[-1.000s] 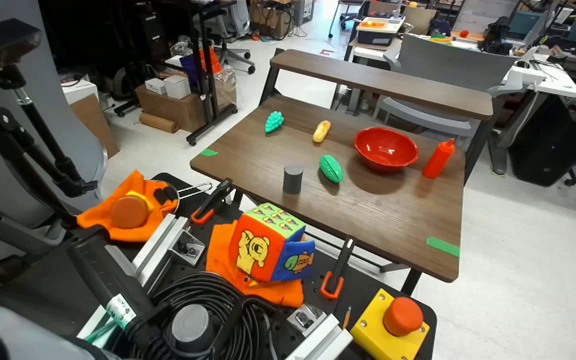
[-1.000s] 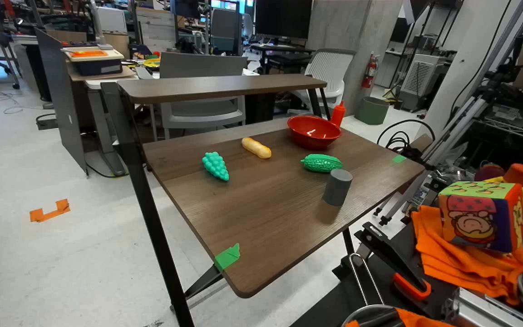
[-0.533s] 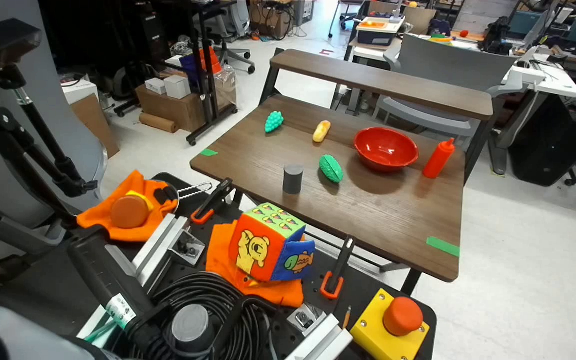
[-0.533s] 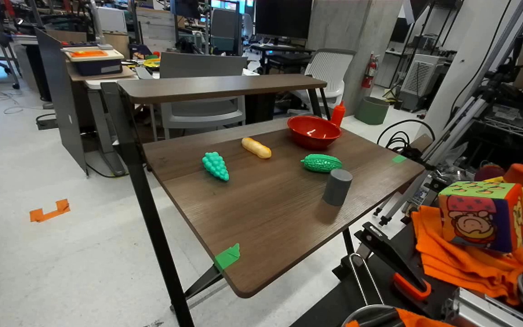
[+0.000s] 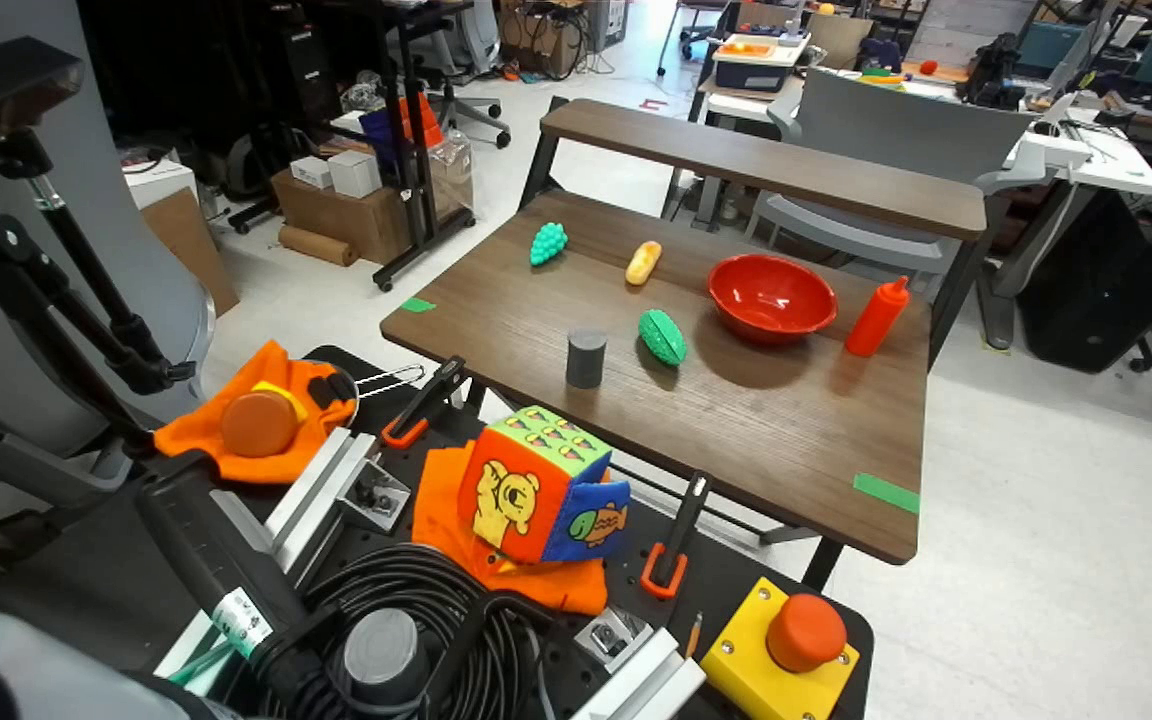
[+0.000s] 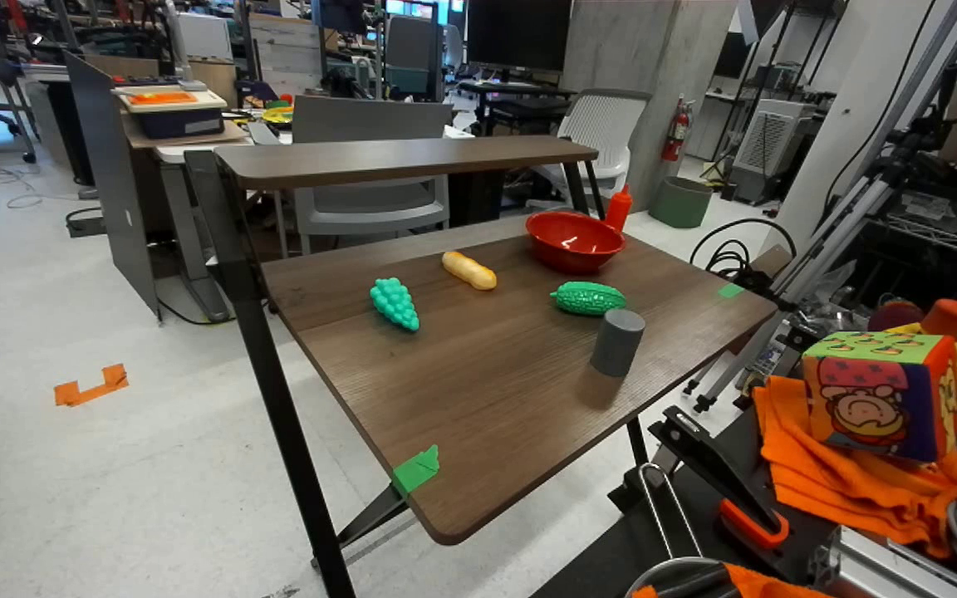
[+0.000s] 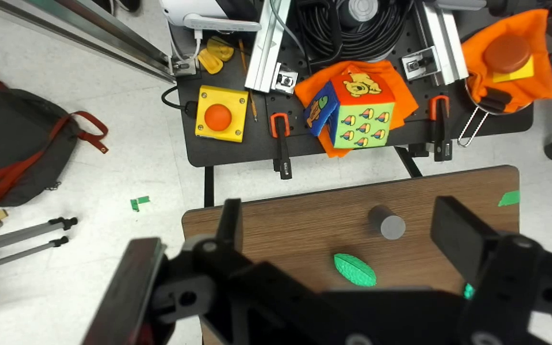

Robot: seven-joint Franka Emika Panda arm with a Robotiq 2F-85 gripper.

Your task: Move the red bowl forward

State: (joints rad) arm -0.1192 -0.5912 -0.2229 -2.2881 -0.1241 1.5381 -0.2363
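The red bowl (image 5: 774,298) stands upright on the brown table (image 5: 786,440), towards the raised shelf side, in both exterior views (image 6: 576,242). It looks empty inside. A red squeeze bottle (image 5: 877,318) stands close beside it. In the wrist view my gripper (image 7: 345,225) is open, its two dark fingers wide apart with nothing held between them. It is high above the table. The bowl does not show in the wrist view; the gripper's body covers that part of the table. The arm and gripper are outside both exterior views.
On the table are a green ridged vegetable (image 5: 662,337), a grey cylinder (image 5: 586,360), a yellow bread-like toy (image 5: 643,263) and teal grapes (image 5: 548,243). A raised shelf (image 5: 756,165) runs along the far edge. A black cart (image 7: 237,153) with a cloth cube (image 7: 362,110) stands alongside.
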